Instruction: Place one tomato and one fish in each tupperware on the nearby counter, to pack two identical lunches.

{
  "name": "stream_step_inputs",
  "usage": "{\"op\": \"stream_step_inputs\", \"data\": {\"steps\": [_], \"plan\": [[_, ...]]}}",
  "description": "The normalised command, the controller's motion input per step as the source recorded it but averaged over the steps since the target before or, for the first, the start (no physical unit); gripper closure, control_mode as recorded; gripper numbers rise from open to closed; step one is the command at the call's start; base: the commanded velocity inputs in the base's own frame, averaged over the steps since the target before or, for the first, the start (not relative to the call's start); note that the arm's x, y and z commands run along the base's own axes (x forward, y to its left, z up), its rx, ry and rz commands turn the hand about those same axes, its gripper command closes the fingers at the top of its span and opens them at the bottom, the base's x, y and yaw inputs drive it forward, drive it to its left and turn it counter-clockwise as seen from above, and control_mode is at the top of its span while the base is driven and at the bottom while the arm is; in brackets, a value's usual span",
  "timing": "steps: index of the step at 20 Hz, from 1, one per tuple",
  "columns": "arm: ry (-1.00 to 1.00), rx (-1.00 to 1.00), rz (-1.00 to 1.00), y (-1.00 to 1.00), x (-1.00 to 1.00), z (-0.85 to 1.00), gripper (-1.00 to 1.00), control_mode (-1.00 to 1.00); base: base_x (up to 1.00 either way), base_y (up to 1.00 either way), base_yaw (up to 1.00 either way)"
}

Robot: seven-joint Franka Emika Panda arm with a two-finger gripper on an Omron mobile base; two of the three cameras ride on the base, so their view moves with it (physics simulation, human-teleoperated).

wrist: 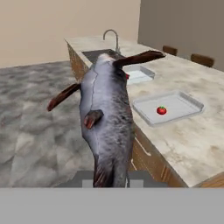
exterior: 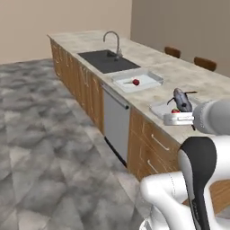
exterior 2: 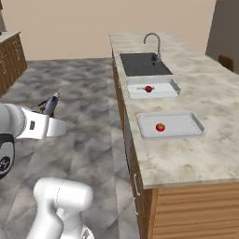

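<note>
gripper clamped on the fish by its tail, out over the floor. near tray ahead and right, tomato inside. could swing, slip loose, or clip the counter edge crossing over.

Grey fish with reddish-brown fins, red tomatoes, white tupperware, beige-grey marbled counter.

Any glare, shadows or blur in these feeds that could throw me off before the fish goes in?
Hand view: the fish sits close and large, hiding part of the far tupperware. Left base view: soft, low detail; the arm covers part of the near tupperware. Right base view: flat even light, faint shadows, no glare; both tomatoes are clear.
</note>
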Motion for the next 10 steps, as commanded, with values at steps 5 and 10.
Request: {"op": "stream_step_inputs", "data": {"steps": [5, 10], "plan": [[0.0, 0.0, 0.0, 0.0, 0.0, 0.0, 1.0, 1.0, 0.65, 0.65, -0.85], [0.0, 0.0, 0.0, 0.0, 0.0, 0.0, 1.0, 1.0, 0.61, 0.59, -0.88]]}}
